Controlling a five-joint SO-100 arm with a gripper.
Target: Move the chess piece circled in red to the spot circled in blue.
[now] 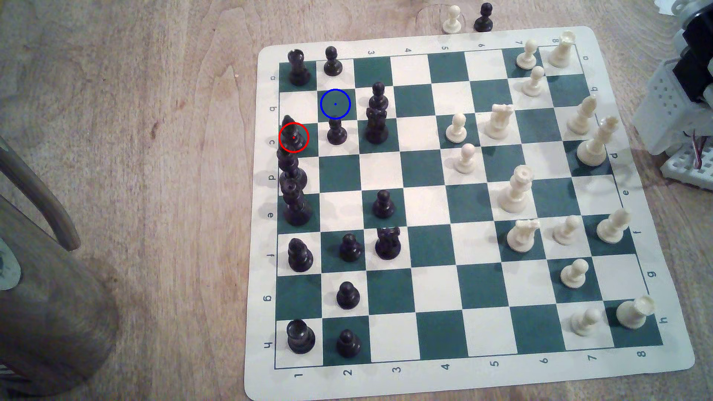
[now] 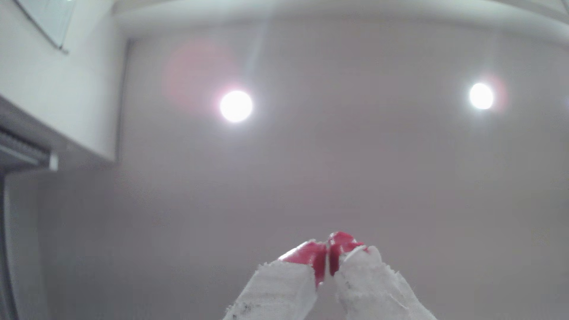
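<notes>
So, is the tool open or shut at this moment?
Shut. In the wrist view the tool points up at the ceiling, its two red fingertips pressed together with nothing between them.

Bishop (image 1: pixel 293 135) on board's (image 1: pixel 632 50) left-edge file in the exterior view, third square from far corner; target square (image 1: pixel 335 104) diagonally adjacent, farther and rightward; pawn (image 1: pixel 336 133) probably just nearside of it.

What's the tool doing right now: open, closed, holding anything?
Tool: closed, red tips together, nothing between them, pointed up at the ceiling.
</notes>
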